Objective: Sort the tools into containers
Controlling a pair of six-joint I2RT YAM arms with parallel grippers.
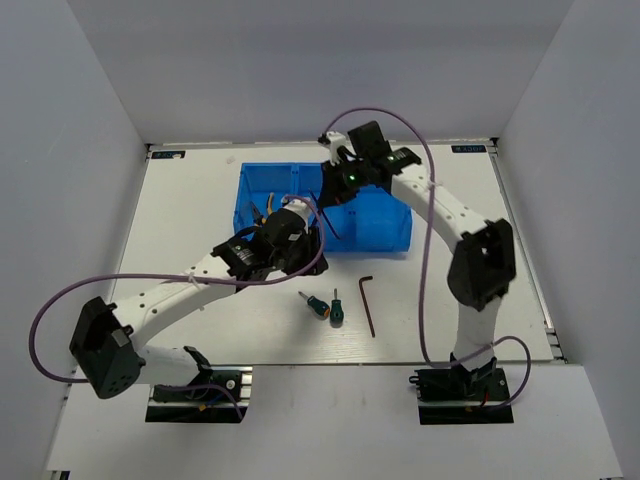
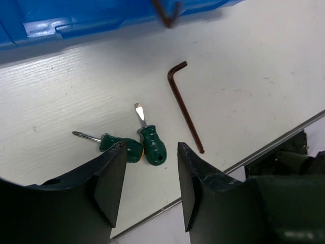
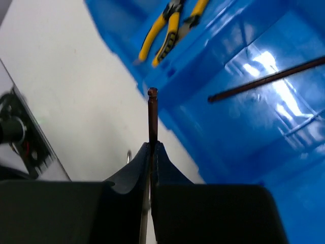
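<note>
First, the blue bin [image 1: 385,225]: it sits at the far middle of the table [image 1: 200,200], with compartments in a row.
- The left compartment holds the yellow-handled pliers [image 3: 170,28], handles overlapping. The right wrist view cuts them off at its top edge, so the count is uncertain.
- The compartment beside it holds the binned hex key [image 3: 264,80], lying on the blue floor.

Right gripper [image 3: 151,147]: jaws pinched together on the held hex key [image 3: 151,114]. Its shaft pokes out past the fingertips, above the bin wall near the divider.

Left gripper [image 2: 151,148]: jaws apart with nothing between them, hanging over the table near the bin's front wall.

On the table in front of the bin:
- Two green-handled screwdrivers [image 2: 152,145], handles close together, touching or nearly so.
- The loose hex key [image 2: 185,109], just to their right and apart from them.

Hard to make out:
- From overhead, both wrists cover the middle compartment and part of the left one.
- The left wrist view shows the bin only as a blurred strip along its top.
- A dark hooked tip at that view's top edge is too blurred to identify.
- One screwdriver's handle is partly behind a left finger [image 2: 109,183].
</note>
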